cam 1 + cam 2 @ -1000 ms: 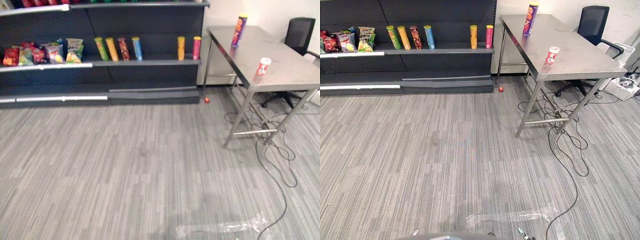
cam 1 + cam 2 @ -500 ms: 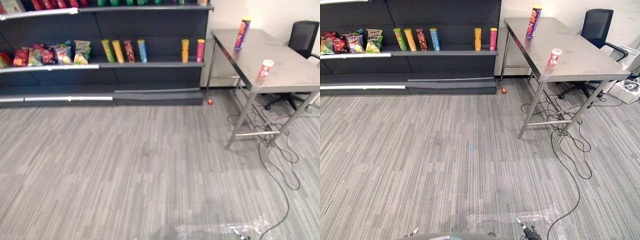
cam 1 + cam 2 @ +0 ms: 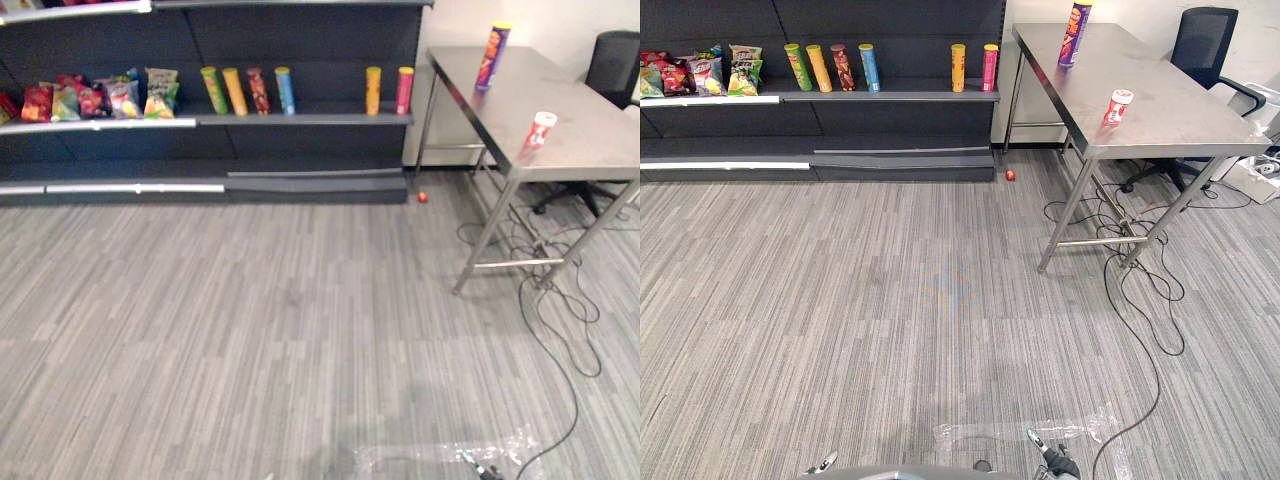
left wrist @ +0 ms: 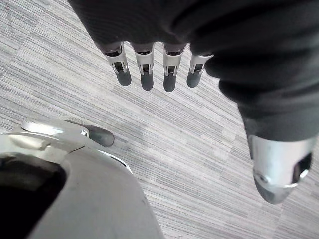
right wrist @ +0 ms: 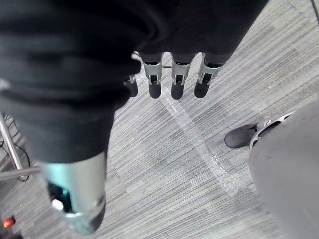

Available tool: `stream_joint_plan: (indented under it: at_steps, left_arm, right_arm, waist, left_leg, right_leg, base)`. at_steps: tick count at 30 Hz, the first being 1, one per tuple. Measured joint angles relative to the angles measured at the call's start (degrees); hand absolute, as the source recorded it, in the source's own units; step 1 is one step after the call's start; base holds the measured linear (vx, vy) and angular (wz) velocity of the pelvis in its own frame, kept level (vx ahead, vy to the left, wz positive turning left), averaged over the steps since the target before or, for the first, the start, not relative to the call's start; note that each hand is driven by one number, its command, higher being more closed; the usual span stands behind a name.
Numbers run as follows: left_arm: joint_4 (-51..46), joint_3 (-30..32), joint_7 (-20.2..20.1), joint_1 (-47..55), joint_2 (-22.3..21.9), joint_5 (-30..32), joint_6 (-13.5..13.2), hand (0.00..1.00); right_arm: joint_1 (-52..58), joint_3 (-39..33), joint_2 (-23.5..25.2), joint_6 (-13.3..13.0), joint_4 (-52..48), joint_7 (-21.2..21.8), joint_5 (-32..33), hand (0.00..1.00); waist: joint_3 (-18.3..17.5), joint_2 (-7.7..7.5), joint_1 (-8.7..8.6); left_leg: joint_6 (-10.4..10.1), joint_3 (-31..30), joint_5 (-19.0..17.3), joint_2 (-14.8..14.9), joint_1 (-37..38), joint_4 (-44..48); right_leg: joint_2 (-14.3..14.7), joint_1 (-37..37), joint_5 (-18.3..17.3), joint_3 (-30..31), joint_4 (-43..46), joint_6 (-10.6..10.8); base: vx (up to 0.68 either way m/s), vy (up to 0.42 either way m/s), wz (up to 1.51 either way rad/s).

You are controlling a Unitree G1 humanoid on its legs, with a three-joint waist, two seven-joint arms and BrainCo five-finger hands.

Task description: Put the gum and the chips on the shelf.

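Left eye view shifted, shelf point(image 3: 310, 119) unmoved

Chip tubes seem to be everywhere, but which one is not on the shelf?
The purple tube. It stands upright at the far end of the steel table, while the other tubes stand in a row on the dark shelf.

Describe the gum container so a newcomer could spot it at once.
Find the steel table at the room's right, beside the dark shelf unit. Two things stand on it. The gum tub is the short red-and-white one toward the near end; the chips can at the far end is tall and purple.
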Motion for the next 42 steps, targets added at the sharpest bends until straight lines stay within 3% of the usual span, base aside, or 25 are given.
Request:
stream_joint_plan:
  at_steps: [8,12,15,16,18,19,21,23,25,29,30,31,32,34,36,38,40,42]
  left_arm:
    - [-0.10,-2.16,0.94,-0.92,0.63,-0.60,-0.48,0.00]
    - [-0.29,-2.43,1.32,-3.21,1.01,-0.64,-0.43,0.00]
    - [-0.51,-2.56,1.58,-3.57,1.25,-3.00,-0.40,0.00]
    - [-0.73,-2.62,1.62,-3.55,1.20,-3.48,-0.39,0.00]
    - [-2.02,-2.23,1.16,-3.52,1.25,-4.87,-0.40,0.00]
    - [-2.87,-2.05,0.76,-3.35,0.65,-7.04,-0.31,0.00]
    - [-2.83,-1.72,0.27,-3.38,0.57,-9.87,-0.31,0.00]
    - [-2.86,-1.65,-0.27,-3.47,0.05,-11.38,-0.33,0.00]
    - [-2.94,-1.59,-0.32,-3.95,0.15,-11.75,-0.41,0.00]
    - [-3.57,-1.49,-0.18,-3.82,-0.26,-11.77,-0.45,0.00]
    - [-3.61,-0.80,-0.24,-3.98,-0.28,-11.82,-0.46,0.00]
    - [-3.60,0.09,-0.19,-4.38,0.54,-11.79,-0.63,0.00]
    - [-3.59,0.48,-0.20,-4.56,0.66,-11.78,-0.97,0.00]
    - [-3.25,0.67,-0.09,-4.92,0.94,-11.66,-1.12,0.00]
    - [-3.20,0.31,0.20,-4.97,1.09,-11.10,-1.11,0.00]
    - [-2.82,-0.02,0.40,-4.99,1.22,-10.13,-1.04,0.00]
    - [-2.73,-0.55,0.61,-4.91,1.76,-8.59,-1.03,0.00]
    - [-2.84,-1.66,0.86,-4.93,2.40,-7.59,-1.06,0.00]
  right_arm:
    - [-0.82,0.42,0.66,-0.11,-0.49,-1.75,-0.13,0.00]
    - [-2.68,0.23,0.73,-0.10,-0.83,-1.68,0.29,0.00]
    - [-3.19,0.29,0.86,-0.13,-0.81,-1.62,1.16,0.00]
    - [-3.15,0.41,0.78,-0.25,-0.80,-1.50,2.04,0.00]
    - [-3.12,0.46,0.79,-0.63,-0.84,-1.20,2.85,0.00]
    - [-3.01,0.43,0.61,-1.02,-0.88,-1.11,3.21,0.00]
    - [-2.84,0.70,0.44,-1.08,-1.26,-1.09,4.77,0.00]
    - [-2.76,0.96,0.59,-1.06,-2.32,-1.04,5.08,0.00]
    - [-3.22,1.04,0.75,-0.98,-2.53,-1.02,5.10,0.00]
    - [-3.35,2.85,0.57,-1.01,-3.41,-1.04,5.16,0.00]
    - [-3.36,3.09,0.76,-1.03,-3.73,-1.07,5.19,0.00]
    - [-4.13,3.08,1.60,-1.01,-3.37,-1.03,5.17,0.00]
    - [-4.54,2.70,2.14,-1.05,-2.95,-0.82,5.14,0.00]
    - [-4.92,1.51,2.72,-1.17,-2.48,-0.30,5.15,0.00]
    - [-5.00,0.72,3.07,-1.00,-2.40,0.17,5.16,0.00]
    - [-5.00,-0.31,3.07,-0.95,-2.38,0.22,5.21,0.00]
    - [-4.72,-0.77,2.71,-0.97,-2.44,0.28,5.58,0.00]
    - [-4.71,-0.20,2.37,-0.99,-2.57,0.47,5.60,0.00]
  waist:
    - [1.26,-0.09,0.01]
    - [4.06,-0.27,-0.20]
    - [5.43,-0.93,-0.01]
    - [5.72,-0.89,0.07]
    - [6.95,-1.22,0.16]
    - [7.56,-0.38,0.30]
    - [8.16,-0.30,0.43]
    - [8.42,-0.31,0.53]
    - [8.77,-0.86,0.89]
    - [8.78,-0.29,1.54]
    - [8.69,-0.09,1.77]
    - [9.03,-2.39,2.34]
    - [9.18,-2.84,2.35]
    - [8.96,-3.42,2.35]
    - [8.61,-3.55,2.35]
    - [8.09,-3.28,2.57]
    - [7.84,-3.51,2.71]
    - [7.72,-3.53,1.53]
  left_leg:
    - [-0.24,-0.20,-0.17,0.00,-1.05,0.60]
    - [-1.09,-1.39,-0.75,0.13,-5.26,4.00]
    - [-2.24,-1.32,-4.15,0.78,-8.94,11.13]
    - [-2.30,-0.62,-6.08,1.65,-11.28,17.09]
    - [-2.59,0.65,-6.47,2.90,-16.50,30.41]
    - [-3.27,0.67,-5.74,4.57,-21.09,41.10]
    - [-2.68,1.83,-7.23,6.79,-23.73,47.16]
    - [-2.71,2.50,-8.30,8.09,-26.36,45.57]
    - [-2.70,3.09,-7.35,7.80,-28.72,36.60]
    - [-3.07,3.04,1.65,8.44,-28.91,15.65]
    - [-2.76,3.90,7.41,8.36,-28.39,14.83]
    - [-1.35,5.42,5.42,6.72,-28.08,16.69]
    - [-0.64,5.95,3.82,6.45,-28.68,18.51]
    - [2.20,7.58,-0.31,5.39,-29.42,25.74]
    - [3.48,8.29,-1.14,4.36,-29.24,28.47]
    - [3.86,8.46,-2.26,4.03,-27.58,28.37]
    - [4.32,9.38,-4.51,3.53,-23.67,26.88]
    - [5.35,9.49,-6.50,2.80,-20.70,26.06]
  right_leg:
    - [-0.09,-0.51,-0.07,-0.20,0.29,-0.03]
    - [-1.28,-7.30,-4.47,-1.38,9.83,-0.99]
    - [-1.84,-9.70,-7.82,-1.88,14.69,-1.91]
    - [-1.65,-9.82,-9.59,-1.89,15.91,-2.30]
    - [-1.75,-8.13,-10.57,-2.01,16.48,-2.83]
    - [-1.49,-6.91,-10.90,-2.29,17.48,-3.15]
    - [-1.51,-5.35,-11.70,-2.29,17.82,-3.14]
    - [-2.34,-4.84,-12.06,-2.29,17.30,-2.83]
    - [-4.55,-4.91,-12.92,-2.16,16.70,-1.94]
    - [-6.53,-3.83,-15.05,-0.42,15.75,1.85]
    - [-7.44,-3.05,-15.92,0.80,15.48,3.23]
    - [-9.28,-2.09,-15.56,1.94,13.85,2.73]
    - [-9.46,-1.84,-14.06,2.38,13.09,1.86]
    - [-11.81,-0.47,-9.17,4.50,12.15,3.94]
    - [-13.39,-0.30,-4.94,5.69,12.67,5.18]
    - [-14.08,-2.86,-1.45,7.40,17.70,5.49]
    - [-15.31,-8.44,1.92,8.86,30.46,5.32]
    - [-16.50,-12.43,8.05,8.65,40.75,4.50]
  base:
    - [-0.01,-0.004,0.01]
    - [-0.05,-0.022,0.17]
    - [-0.03,-0.047,0.17]
    - [-0.01,-0.074,0.09]
    - [0.05,-0.095,0.06]
    - [0.10,-0.046,-0.01]
    - [0.12,0.035,-0.01]
    - [0.15,0.065,0.05]
    - [0.24,0.190,0.06]
    - [0.31,0.282,-0.17]
    - [0.43,0.367,-0.39]
    - [0.45,0.329,-0.41]
    - [0.45,0.283,-0.31]
    - [0.51,0.354,-0.17]
    - [0.38,0.277,-0.25]
    - [0.33,0.231,-0.44]
    - [0.30,0.200,-0.34]
    - [0.30,0.177,0.05]
